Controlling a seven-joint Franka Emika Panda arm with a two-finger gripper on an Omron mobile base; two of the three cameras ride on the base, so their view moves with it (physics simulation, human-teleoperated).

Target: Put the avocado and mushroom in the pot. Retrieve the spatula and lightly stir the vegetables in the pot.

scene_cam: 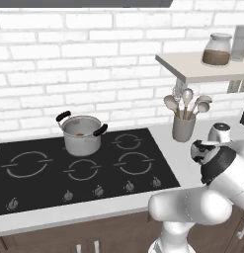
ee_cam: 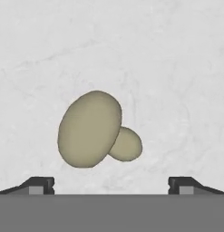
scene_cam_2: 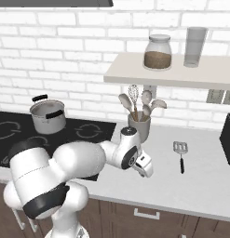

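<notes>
A tan mushroom [ee_cam: 97, 130] lies on its side on the pale counter, just ahead of my gripper [ee_cam: 111, 186], which hangs above it, open and holding nothing. The mushroom sits between the lines of the two fingertips [ee_cam: 41, 183]. In the right base view my hand [scene_cam_2: 143, 165] points down at the counter near the stove's right edge. The steel pot [scene_cam: 82, 134] [scene_cam_2: 48, 116] stands on the back burner, with a small brownish spot inside. The avocado is hidden. The spatula [scene_cam_2: 180, 151] lies flat on the counter to the right of my hand.
A grey utensil cup [scene_cam: 183, 127] [scene_cam_2: 139, 126] with pale spoons and a whisk stands against the wall. The shelf [scene_cam_2: 181, 74] above it carries a jar [scene_cam_2: 157, 52] and a glass [scene_cam_2: 195, 46]. A black appliance [scene_cam_2: 228, 139] is at the far right. The black stove [scene_cam: 44, 188] spreads to the left.
</notes>
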